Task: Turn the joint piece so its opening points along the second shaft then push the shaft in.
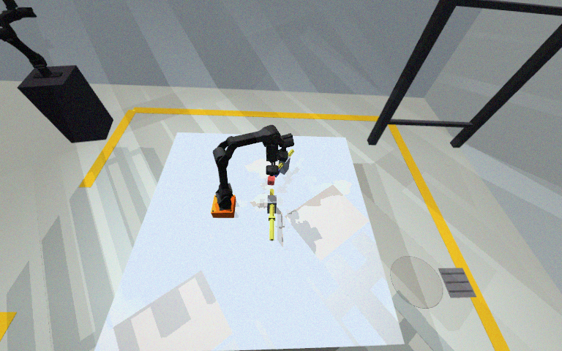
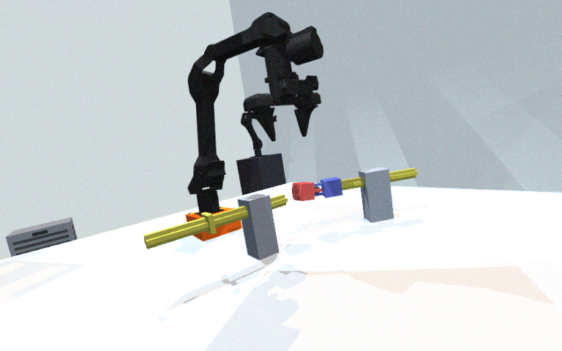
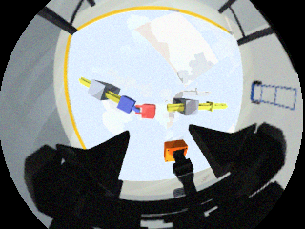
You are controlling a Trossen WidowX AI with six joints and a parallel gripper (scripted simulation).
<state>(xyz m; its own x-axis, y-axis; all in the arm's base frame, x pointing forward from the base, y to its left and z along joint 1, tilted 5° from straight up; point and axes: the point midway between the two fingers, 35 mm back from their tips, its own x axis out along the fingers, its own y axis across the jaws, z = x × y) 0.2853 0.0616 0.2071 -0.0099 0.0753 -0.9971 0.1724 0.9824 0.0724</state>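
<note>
Fingers (image 1: 272, 170) (image 2: 288, 136) parted and empty above the joint.
Red joint piece (image 1: 271, 180) (image 2: 304, 191) (image 3: 149, 111), near the second shaft's (image 1: 271, 229) (image 2: 178, 235) (image 3: 216, 106) tip; probably rigid, free-swinging; best gripped across opposite side faces.

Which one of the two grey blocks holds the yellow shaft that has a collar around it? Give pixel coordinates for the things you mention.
The block (image 1: 268, 206) (image 2: 260, 231) (image 3: 190, 107) nearer the orange base (image 1: 223, 214) (image 2: 213, 232) (image 3: 170, 152); the other block's shaft ends in the blue piece.
</note>
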